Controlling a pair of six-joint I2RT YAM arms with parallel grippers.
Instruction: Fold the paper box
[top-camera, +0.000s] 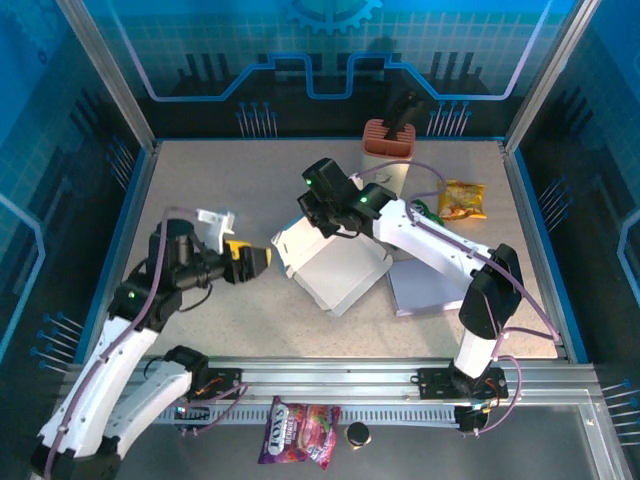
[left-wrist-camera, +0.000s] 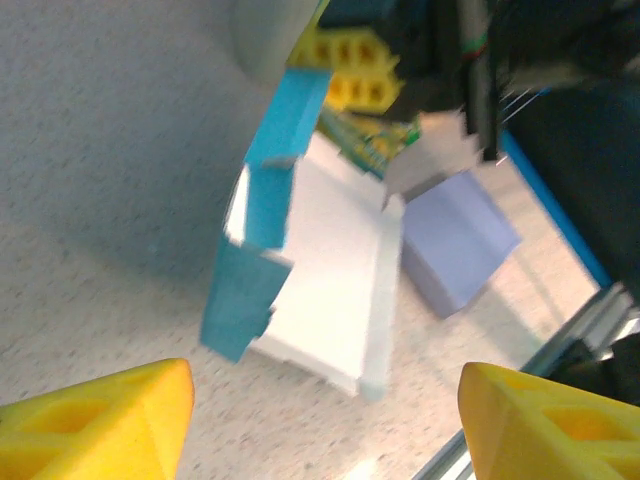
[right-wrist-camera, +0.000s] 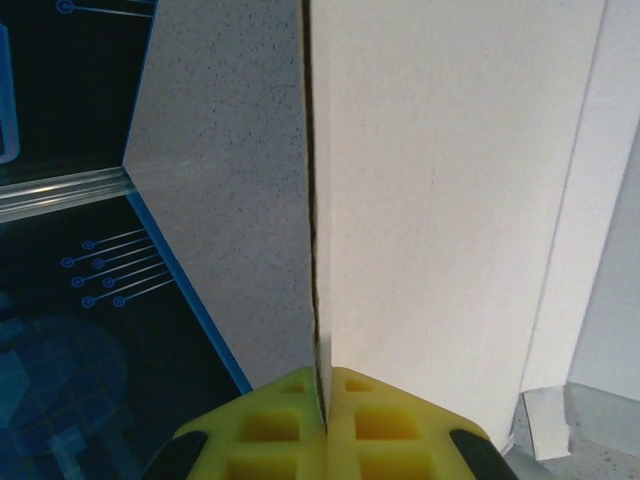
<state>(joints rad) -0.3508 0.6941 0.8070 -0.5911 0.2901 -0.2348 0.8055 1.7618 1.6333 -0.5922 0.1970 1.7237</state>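
The white paper box (top-camera: 338, 268) is held up partly folded above the table's centre, one side wall raised on its left. My right gripper (top-camera: 322, 216) reaches over it from the right and is shut on the upper edge of a raised panel. In the right wrist view the yellow fingers (right-wrist-camera: 290, 425) pinch the thin white panel (right-wrist-camera: 450, 190) edge-on. My left gripper (top-camera: 264, 258) hovers just left of the box, open. Its yellow fingertips (left-wrist-camera: 105, 415) stand wide apart with nothing between them, and the box (left-wrist-camera: 335, 255) with a blue-tinted flap (left-wrist-camera: 268, 215) lies ahead.
A lavender box (top-camera: 425, 287) lies right of the white box, partly under my right arm. A red holder with a black tool (top-camera: 388, 140) stands at the back. A yellow snack bag (top-camera: 462, 198) lies back right. A candy bag (top-camera: 298, 432) and black cap (top-camera: 356, 434) sit by the front rail.
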